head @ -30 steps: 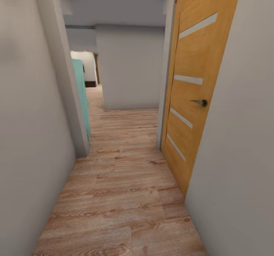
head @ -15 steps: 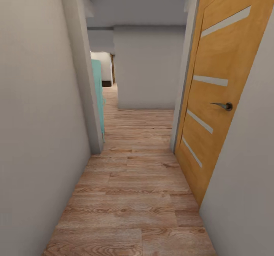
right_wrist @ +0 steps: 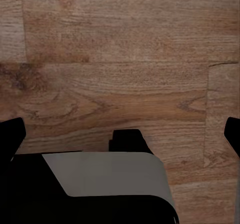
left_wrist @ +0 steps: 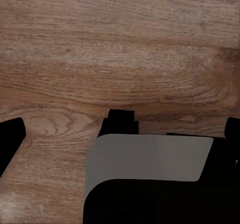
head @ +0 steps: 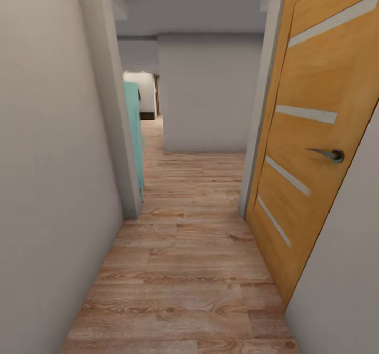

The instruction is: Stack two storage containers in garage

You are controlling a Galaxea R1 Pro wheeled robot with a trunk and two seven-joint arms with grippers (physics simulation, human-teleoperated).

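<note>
Since a second ago the head camera has rolled forward along a narrow hallway, so the orange-brown wooden door with pale glass slits now sits larger and closer on the robot's right, its metal lever handle nearer the edge. Plain white walls close in on both sides, and a teal panel shows past the left wall's corner. Light wood-plank flooring runs ahead to a white wall at the far end.

Each wrist camera looks straight down at what the head camera leaves out. Under the left claw lie brown planks, with dark fingertips at either edge of the picture, spread wide and holding nothing. The right claw is likewise spread wide and empty over the planks, its dark fingertips far apart. A grey-and-black part of the robot's body lies below each claw. No orange-red storage container appears near either claw.
</note>
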